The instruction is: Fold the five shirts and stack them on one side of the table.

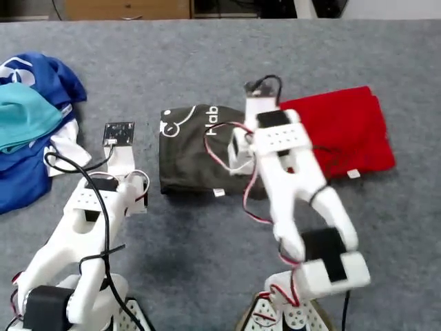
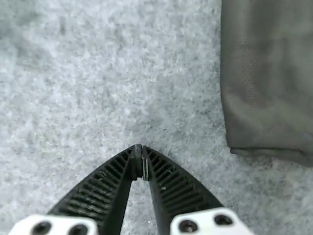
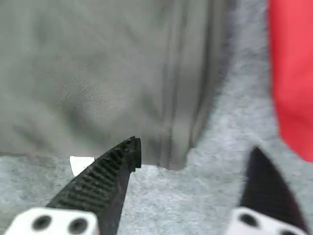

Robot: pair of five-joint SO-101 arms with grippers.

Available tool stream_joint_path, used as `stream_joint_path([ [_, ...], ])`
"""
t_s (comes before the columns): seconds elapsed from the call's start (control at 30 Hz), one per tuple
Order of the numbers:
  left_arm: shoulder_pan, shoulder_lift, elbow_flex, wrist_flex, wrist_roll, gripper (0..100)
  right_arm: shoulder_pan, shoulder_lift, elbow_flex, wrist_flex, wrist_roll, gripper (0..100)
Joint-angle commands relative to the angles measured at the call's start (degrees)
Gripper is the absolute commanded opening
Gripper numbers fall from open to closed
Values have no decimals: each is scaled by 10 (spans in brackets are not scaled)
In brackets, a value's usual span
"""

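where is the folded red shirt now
In the high view, the folded red cloth shirt lies on the right side of the grey table, just right of the folded dark olive shirt.

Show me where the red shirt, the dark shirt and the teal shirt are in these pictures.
red shirt [image 1: 344, 127], high view, middle of the folded cloth.
dark shirt [image 1: 189, 157], high view, plain part below its white print.
teal shirt [image 1: 24, 117], high view, middle of the crumpled cloth.

My right gripper [image 3: 194, 147] has its jaws spread wide over the grey table [image 3: 195, 200], dark shirt [image 3: 98, 73] edge at its 12 o'clock, red shirt [image 3: 293, 73] around 2.
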Motion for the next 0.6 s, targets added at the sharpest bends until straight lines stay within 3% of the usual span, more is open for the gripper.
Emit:
stream_joint_path([
  [0.0, -5, -18, -4, -4, 6, 18, -22, 57, -48, -9, -43, 408],
  [0.37, -4, -18, -3, -3, 6, 18, -22, 306, -232, -2, -49, 398],
  [0.47, -4, -18, -3, -3, 5, 18, -22, 322, -269, 36, -39, 291],
  [0.57, -4, -18, -3, -3, 4, 18, -22, 319, -276, 45, -3, 98],
])
